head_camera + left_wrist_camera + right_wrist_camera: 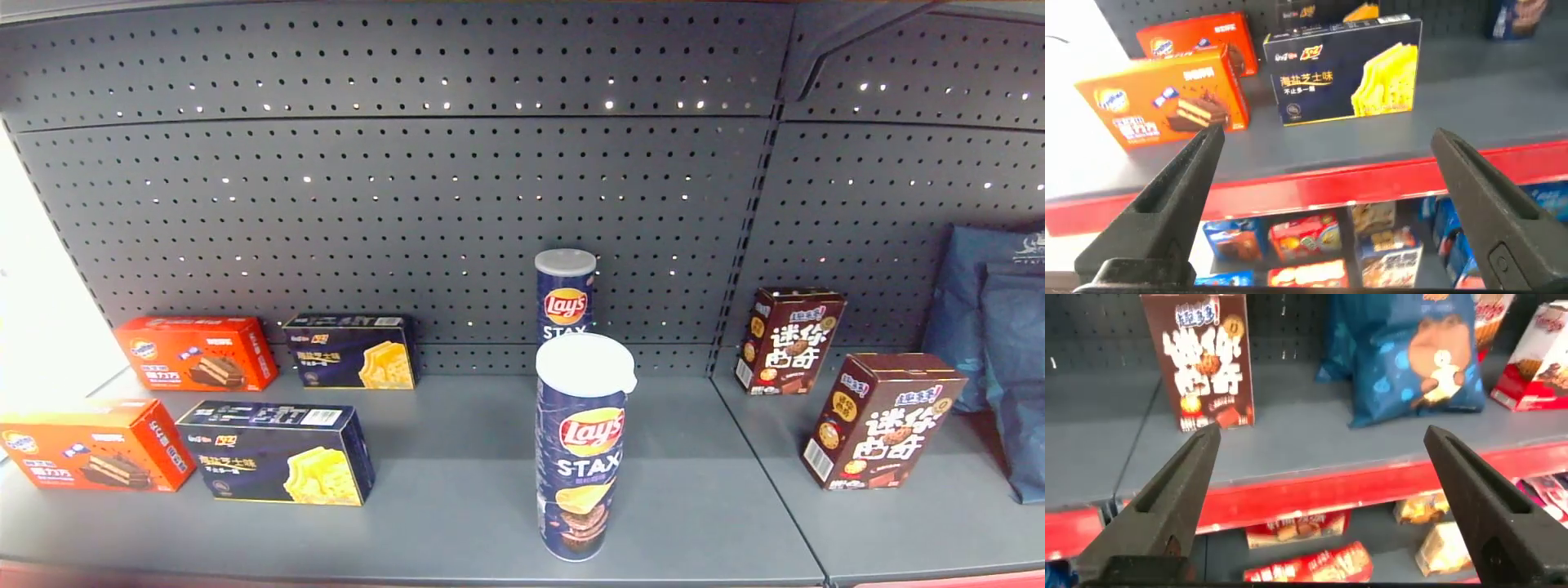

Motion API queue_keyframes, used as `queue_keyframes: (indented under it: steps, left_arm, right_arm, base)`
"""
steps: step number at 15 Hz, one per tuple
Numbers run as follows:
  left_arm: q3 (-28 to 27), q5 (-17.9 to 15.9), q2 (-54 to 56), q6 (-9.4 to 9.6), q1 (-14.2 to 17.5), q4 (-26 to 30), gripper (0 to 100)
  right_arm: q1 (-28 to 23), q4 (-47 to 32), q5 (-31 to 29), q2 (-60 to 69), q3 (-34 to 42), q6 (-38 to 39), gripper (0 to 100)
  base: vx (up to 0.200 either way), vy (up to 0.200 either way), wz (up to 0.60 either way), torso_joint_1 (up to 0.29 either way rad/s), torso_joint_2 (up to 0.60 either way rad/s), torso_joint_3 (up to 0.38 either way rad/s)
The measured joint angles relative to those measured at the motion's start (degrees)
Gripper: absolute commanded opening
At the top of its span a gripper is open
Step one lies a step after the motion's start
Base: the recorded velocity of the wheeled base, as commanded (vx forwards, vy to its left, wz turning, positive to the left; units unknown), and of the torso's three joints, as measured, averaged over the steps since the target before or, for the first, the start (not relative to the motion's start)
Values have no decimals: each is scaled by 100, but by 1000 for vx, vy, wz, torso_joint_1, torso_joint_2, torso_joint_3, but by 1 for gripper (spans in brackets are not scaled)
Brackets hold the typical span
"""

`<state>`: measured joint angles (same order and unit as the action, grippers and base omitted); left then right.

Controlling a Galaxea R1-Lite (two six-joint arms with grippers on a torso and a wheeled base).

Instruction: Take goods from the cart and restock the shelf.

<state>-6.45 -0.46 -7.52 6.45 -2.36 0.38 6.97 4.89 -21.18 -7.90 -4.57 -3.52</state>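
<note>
The near chip can (581,445) stands upright on the grey shelf (457,498), about mid-width and toward the near edge. The far chip can (565,296) stands upright directly behind it, against the pegboard (392,212). To the left, two orange boxes (94,445) and two dark blue boxes (277,453) sit in a near and a far row, the orange ones outermost. To the right stand two brown boxes (882,420), with blue bags (1008,351) beyond them. The left gripper (1327,135) hangs just off the shelf's red front edge (1331,184), facing the left-hand boxes, fingers spread wide and empty. The right gripper (1320,431) hangs off the same edge facing a brown box and a bag, also spread and empty.
</note>
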Motion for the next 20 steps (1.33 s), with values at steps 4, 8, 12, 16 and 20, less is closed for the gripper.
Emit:
queue_keyframes:
  steps: [4, 8, 12, 16, 20]
  left_arm:
    - [583, -95, 336, -88, 9, -404, 100]
    - [640, -763, 405, -99, 11, -349, 100]
    - [645, -1128, 411, -290, 11, -319, 100]
    - [645, -468, 417, -218, 41, 6, 100]
    - [638, -536, 436, -227, 110, 30, 100]
  right_arm:
    - [-15, 37, 501, 226, 417, 101, 100]
    - [-12, -183, 2384, 272, 441, -46, 100]
    - [-463, -533, 1833, 297, 330, 38, 100]
    - [-848, -260, 1415, 411, 389, 16, 100]
    - [-713, -440, 2659, 658, 363, 172, 100]
  base:
    - [0, 0, 0, 0, 0, 0]
    - [0, 0, 0, 0, 0, 0]
    - [0, 0, 0, 0, 0, 0]
    - [0, 0, 0, 0, 0, 0]
    - [0, 0, 0, 0, 0, 0]
